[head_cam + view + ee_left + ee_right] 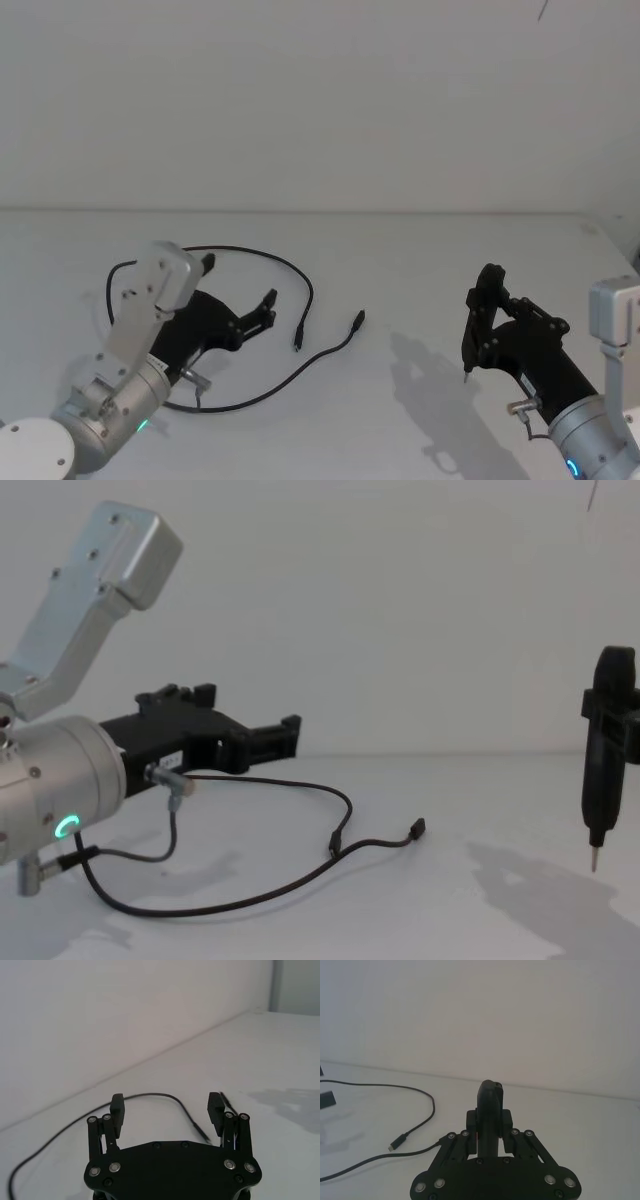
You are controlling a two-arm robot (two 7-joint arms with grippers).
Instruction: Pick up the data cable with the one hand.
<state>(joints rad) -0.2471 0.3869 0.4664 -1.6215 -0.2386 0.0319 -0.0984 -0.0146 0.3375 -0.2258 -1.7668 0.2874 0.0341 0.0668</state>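
Two grippers work over a white table. In the head view, the left gripper reaches low inside the loop of the data cable with its fingers spread wide. The right gripper hangs well apart, its fingers closed around a black tool. In the left wrist view, the data cable curves just beyond the open fingertips. The right wrist view shows closed fingers and the cable's plug near them. From the chest view, the left gripper appears to hover just above the cable, not touching it.
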